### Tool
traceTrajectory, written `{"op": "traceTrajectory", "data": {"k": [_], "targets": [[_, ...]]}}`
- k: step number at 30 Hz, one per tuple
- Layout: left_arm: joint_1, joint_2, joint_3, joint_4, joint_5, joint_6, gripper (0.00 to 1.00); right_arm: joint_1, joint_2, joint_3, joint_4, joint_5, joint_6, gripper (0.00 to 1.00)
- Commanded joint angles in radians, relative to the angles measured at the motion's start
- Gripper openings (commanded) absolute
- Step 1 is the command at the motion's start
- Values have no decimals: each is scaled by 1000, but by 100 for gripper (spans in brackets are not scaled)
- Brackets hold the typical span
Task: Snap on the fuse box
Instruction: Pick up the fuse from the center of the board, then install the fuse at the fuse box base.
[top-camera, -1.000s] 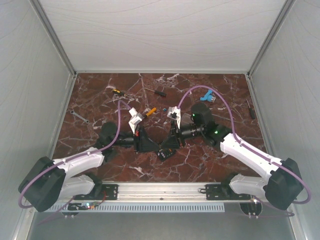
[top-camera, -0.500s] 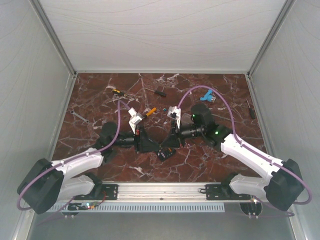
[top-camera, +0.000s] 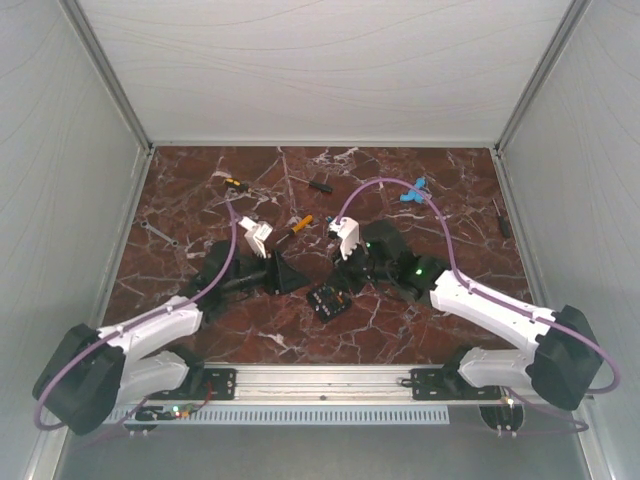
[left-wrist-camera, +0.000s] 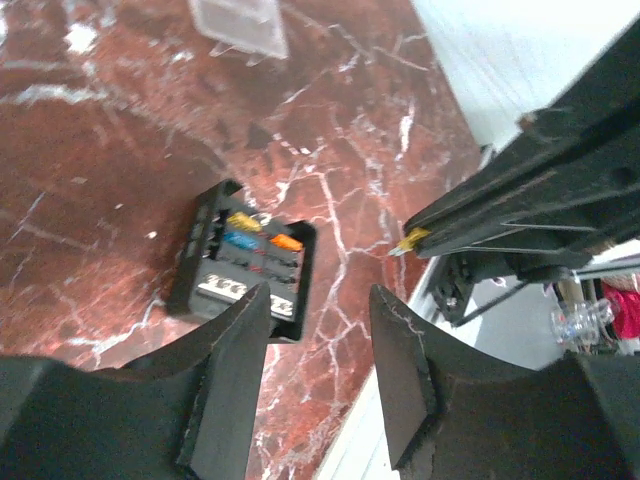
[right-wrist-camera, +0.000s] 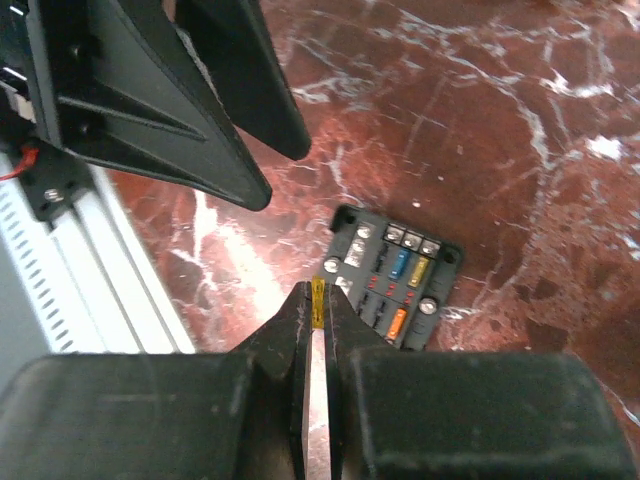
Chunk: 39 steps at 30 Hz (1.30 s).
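Right gripper (right-wrist-camera: 316, 312) pinches a yellow fuse (right-wrist-camera: 317, 292) with the fuse box (right-wrist-camera: 400, 280) just below its tips, while the left gripper (left-wrist-camera: 320, 335) hangs open opposite

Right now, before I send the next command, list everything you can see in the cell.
fuse box: one, black with yellow, blue and orange fuses, uncovered, on the table between the grippers
clear lid: one, transparent, lying on the table beyond the fuse box
yellow fuse: one, pinched in the right gripper's tips
wrench: one, grey, far left
yellow-and-black tool: one, far left
black tool: one, far centre
orange-handled tool: one, centre, between the wrists
blue piece: one, far right, by the cable
dark tool: one, right edge
table: one, red-brown marble
left gripper: open, empty, near the fuse box
right gripper: shut on the yellow fuse
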Motion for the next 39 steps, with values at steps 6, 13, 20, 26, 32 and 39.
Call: {"op": "traceTrajectory", "data": {"k": [6,13,20,26,32,39], "targets": [[35,222,22,71,-7,-86,47,40,64,-25,33,234,38,0],[53,397,64,159,34,-115,47,42,74,-22,24,265,62,0],[59,540,88,282,127,-163,44,53,75,-31,16,307,76,0],[59,630,60,450,227,-244,34,81,126,-4,-8,341,84,0],[59,650,-20,587,256,-320,30,153,189,38,-45,425,84,0],[59,606,-61,573,226,-324,30,195,250,69,-62,472,81,0]]}}
